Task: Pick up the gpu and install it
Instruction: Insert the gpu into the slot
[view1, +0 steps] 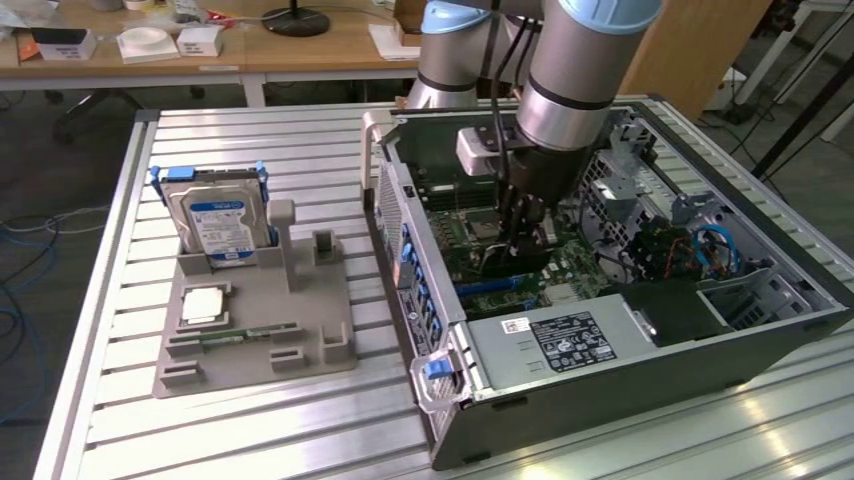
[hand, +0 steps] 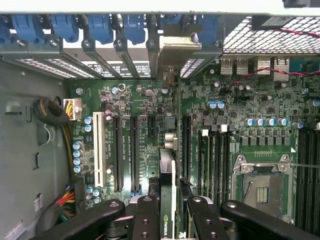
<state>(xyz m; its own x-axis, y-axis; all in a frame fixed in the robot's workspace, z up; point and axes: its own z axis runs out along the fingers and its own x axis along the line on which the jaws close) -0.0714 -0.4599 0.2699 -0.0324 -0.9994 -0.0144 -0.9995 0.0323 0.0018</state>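
You are working over a slatted aluminium desk (view1: 267, 140) carrying a dark grey, open computer case (view1: 747, 350) lying on its side. Your grey robot arm (view1: 574, 80) is reaching straight down into it.

Inside, the green motherboard (hand: 240, 100) is lying flat under the black-fingered claw (hand: 172, 215). The claw is clenching the gpu (hand: 168, 170), a thin, dark expansion card you are seeing edge-on, pinched between the two inner fingers (hand: 145, 220). In the exterior view the claw (view1: 521, 235) is sitting low in the case with the dark card (view1: 514, 262) hanging directly beneath it.

The relation that matters is this: the card is running lengthwise away from the claw towards the case's rear wall, parallel to the long black expansion slots (hand: 134, 155). Its silvery end bracket (hand: 177, 50) is meeting the row of rear openings. It is lining up between the short black slot (hand: 150, 125) and the next long black one (hand: 186, 145). You cannot tell whether its edge is touching a socket.

For writing, a green-and-white logo resembling NVIDIA's is showing on the card by the fingers. The sticker on the silver power supply (view1: 561, 345) and the blue-white label on the silver hard drive (view1: 220, 225) are not readable.
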